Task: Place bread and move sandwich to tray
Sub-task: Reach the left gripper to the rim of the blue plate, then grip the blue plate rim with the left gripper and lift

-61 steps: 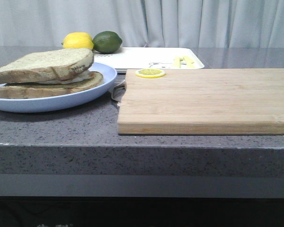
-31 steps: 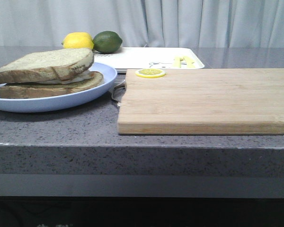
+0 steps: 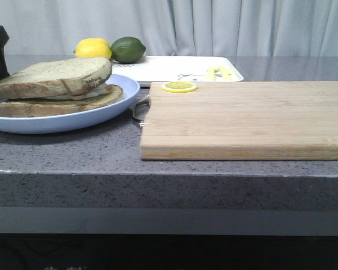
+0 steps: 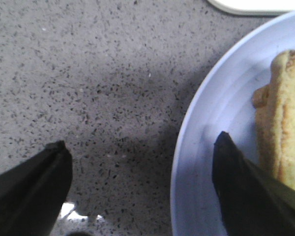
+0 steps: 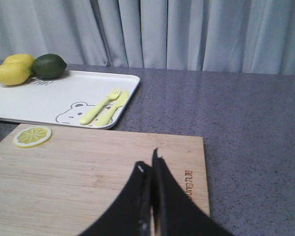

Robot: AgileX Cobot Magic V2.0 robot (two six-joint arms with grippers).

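Resting on the grey speckled countertop (image 3: 101, 146), the bamboo cutting board (image 3: 242, 118) carries one lemon slice (image 3: 178, 86) at its far left corner. Beyond the board, the tray (image 5: 64, 98) holds a lemon (image 5: 11, 73), a lime (image 5: 49, 66) and a yellow fork and knife (image 5: 105, 107); all lie well ahead of the right gripper (image 5: 150, 169), whose fingers are pressed together, empty, above the board. The sandwich (image 3: 56, 93) sits on its blue plate, long axis running left to right, with the bread (image 3: 53, 76) as its top slice, tilted up toward the right. The left gripper (image 4: 137, 162) is spread wide and holds nothing: one finger (image 4: 246, 191) hangs over the plate rim just beside the toast crust, the other over bare countertop.
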